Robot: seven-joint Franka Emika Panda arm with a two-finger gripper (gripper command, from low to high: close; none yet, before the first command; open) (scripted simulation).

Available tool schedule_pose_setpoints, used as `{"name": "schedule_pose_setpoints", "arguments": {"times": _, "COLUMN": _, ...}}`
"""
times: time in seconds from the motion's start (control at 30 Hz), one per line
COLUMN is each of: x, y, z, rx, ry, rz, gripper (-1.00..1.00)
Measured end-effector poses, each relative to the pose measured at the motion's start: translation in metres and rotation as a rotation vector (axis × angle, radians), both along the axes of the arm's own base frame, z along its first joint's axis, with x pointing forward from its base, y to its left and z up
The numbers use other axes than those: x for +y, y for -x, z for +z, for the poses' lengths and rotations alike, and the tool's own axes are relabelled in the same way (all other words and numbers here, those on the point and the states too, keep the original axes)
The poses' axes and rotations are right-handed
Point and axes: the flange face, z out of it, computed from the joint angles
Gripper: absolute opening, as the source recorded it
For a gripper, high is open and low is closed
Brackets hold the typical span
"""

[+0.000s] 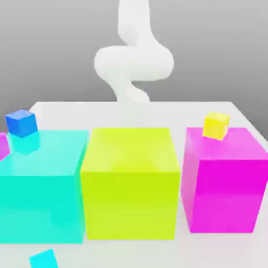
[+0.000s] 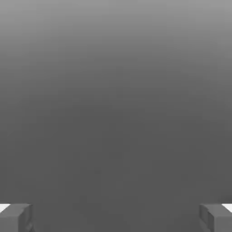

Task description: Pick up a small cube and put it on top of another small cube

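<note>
1. Nearest the camera, the small cyan cube [image 1: 43,258] lies on the white table [image 1: 220,251].
2. Behind, left to right: the dark blue cube [image 1: 22,123] atop the big cyan block [image 1: 42,193], a yellow-green block [image 1: 131,183], and a magenta block [image 1: 225,180] bearing a tiny yellow cube [image 1: 216,125].
3. The gripper [image 2: 116,217] is spread wide, holding nothing.

a white table [image 1: 209,251] carries three big blocks in a row, cyan [image 1: 42,193], yellow-green [image 1: 131,188] and magenta [image 1: 225,183], with a tiny cyan cube [image 1: 44,259] in front.
</note>
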Motion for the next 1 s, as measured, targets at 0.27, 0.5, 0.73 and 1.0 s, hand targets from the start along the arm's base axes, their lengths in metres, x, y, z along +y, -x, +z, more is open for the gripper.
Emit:
{"name": "schedule_pose_setpoints", "arguments": {"times": 0.27, "x": -0.016, "y": -0.093, "z": -0.112, "rx": 0.343, "ry": -0.350, "rz": -0.154, "gripper": 0.00}}
{"name": "schedule_pose_setpoints", "arguments": {"times": 0.5, "x": -0.026, "y": -0.144, "z": -0.228, "rx": 0.647, "ry": -0.570, "rz": -0.413, "gripper": 0.00}}
{"name": "schedule_pose_setpoints", "arguments": {"times": 0.73, "x": -0.037, "y": -0.167, "z": -0.340, "rx": 0.889, "ry": -0.697, "rz": -0.745, "gripper": 0.00}}
{"name": "schedule_pose_setpoints", "arguments": {"times": 1.0, "x": -0.057, "y": -0.168, "z": -0.446, "rx": 1.035, "ry": -0.751, "rz": -1.176, "gripper": 0.00}}
